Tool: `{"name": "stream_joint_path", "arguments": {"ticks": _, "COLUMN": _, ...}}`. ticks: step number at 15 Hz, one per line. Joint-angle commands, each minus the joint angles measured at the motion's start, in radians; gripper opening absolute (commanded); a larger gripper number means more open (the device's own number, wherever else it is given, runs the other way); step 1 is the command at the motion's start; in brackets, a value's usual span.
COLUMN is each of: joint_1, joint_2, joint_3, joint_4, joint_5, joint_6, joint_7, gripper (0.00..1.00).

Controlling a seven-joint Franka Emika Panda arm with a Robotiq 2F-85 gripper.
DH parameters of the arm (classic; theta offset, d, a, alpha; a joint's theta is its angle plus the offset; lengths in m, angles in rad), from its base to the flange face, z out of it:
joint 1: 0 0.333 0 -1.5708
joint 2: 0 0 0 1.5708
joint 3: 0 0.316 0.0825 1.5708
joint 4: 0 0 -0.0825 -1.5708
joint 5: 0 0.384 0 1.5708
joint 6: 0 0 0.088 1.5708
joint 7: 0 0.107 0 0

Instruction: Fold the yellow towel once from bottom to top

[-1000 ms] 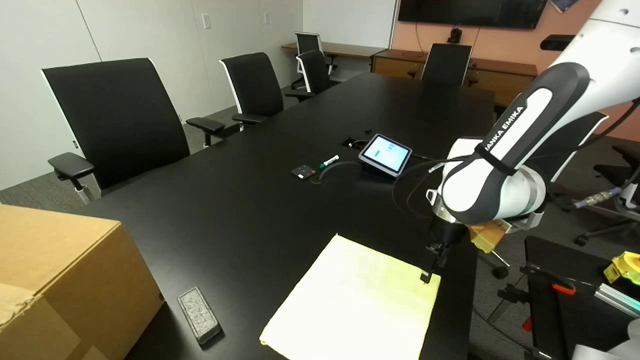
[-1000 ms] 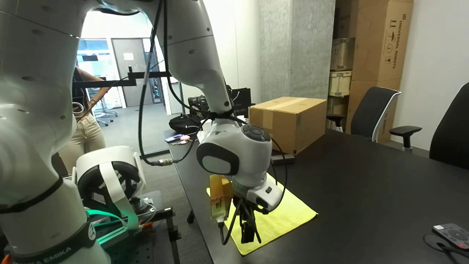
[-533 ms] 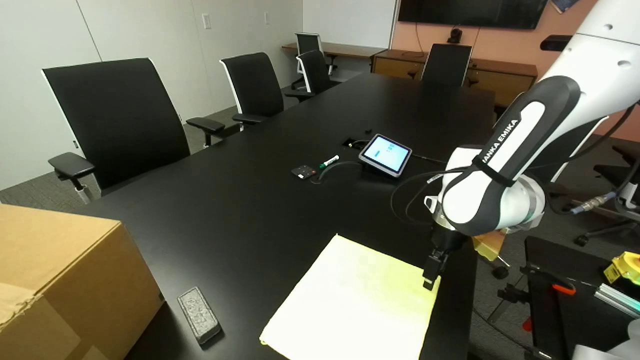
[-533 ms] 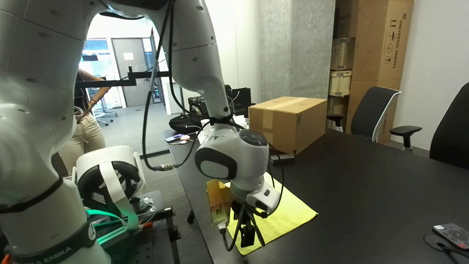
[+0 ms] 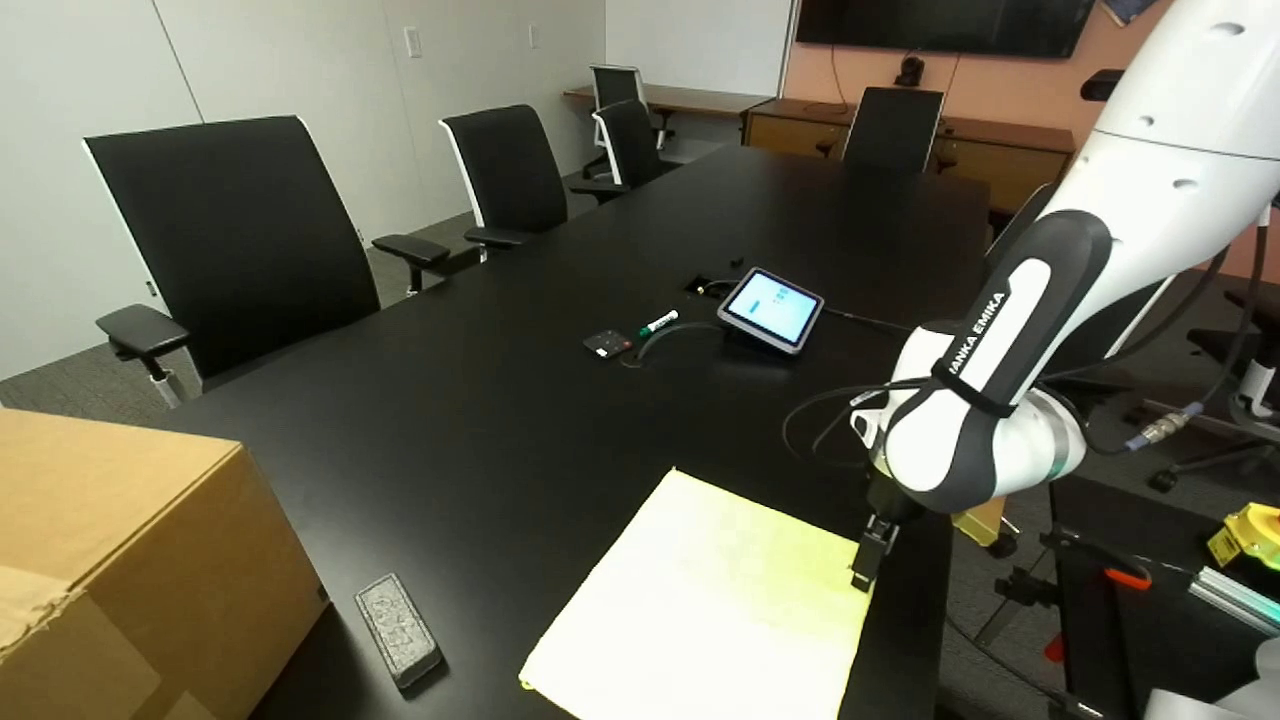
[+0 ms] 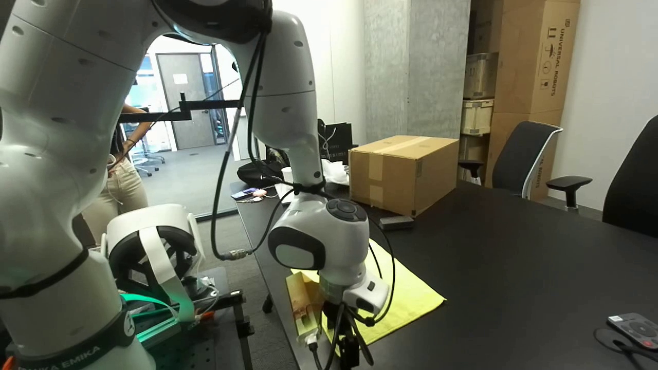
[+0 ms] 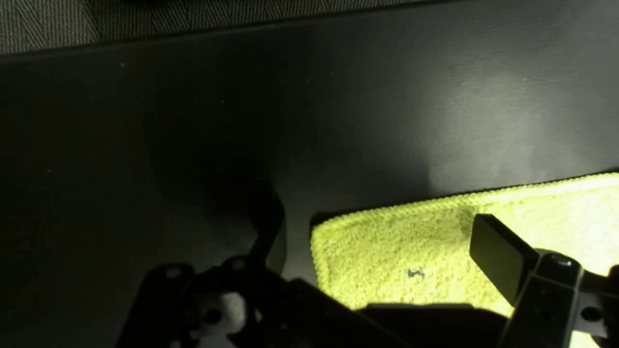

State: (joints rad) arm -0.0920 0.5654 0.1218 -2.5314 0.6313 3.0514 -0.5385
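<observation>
The yellow towel [image 5: 700, 610] lies flat and unfolded on the black table; it also shows in an exterior view [image 6: 411, 298], partly hidden behind the arm. My gripper [image 5: 864, 580] points down at the towel's corner near the table's side edge. In an exterior view the gripper [image 6: 350, 354] is low, close to the same corner. In the wrist view the towel's corner [image 7: 377, 256] lies between the two spread fingers of my gripper [image 7: 379, 237]. The right finger is over the towel, the left finger beyond its edge. The gripper is open and empty. I cannot tell whether the fingertips touch.
A cardboard box [image 5: 130, 570] and a dark grey block [image 5: 398, 630] stand beyond the towel. A tablet [image 5: 770, 308], a green marker [image 5: 659, 323] and a remote [image 5: 607, 344] lie farther along. The table edge [image 7: 208, 34] runs close by. A VR headset [image 6: 154, 246] sits on a cart.
My gripper has come down and moved slightly along the towel's corner, nearer the table. The arm's upper links have lowered and shifted with it. The towel has not visibly moved.
</observation>
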Motion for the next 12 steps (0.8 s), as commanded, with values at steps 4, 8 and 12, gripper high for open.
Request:
{"name": "stream_joint_path", "arguments": {"ticks": 4, "joint_1": -0.004, "joint_2": 0.037, "joint_3": 0.002, "joint_4": 0.027, "joint_5": -0.009, "joint_6": 0.090, "joint_7": -0.026, "gripper": 1.00}}
{"name": "stream_joint_path", "arguments": {"ticks": 8, "joint_1": 0.012, "joint_2": 0.030, "joint_3": -0.006, "joint_4": 0.032, "joint_5": -0.010, "joint_6": 0.082, "joint_7": -0.017, "gripper": 1.00}}
{"name": "stream_joint_path", "arguments": {"ticks": 12, "joint_1": 0.030, "joint_2": 0.030, "joint_3": -0.018, "joint_4": 0.032, "joint_5": -0.015, "joint_6": 0.068, "joint_7": -0.013, "gripper": 1.00}}
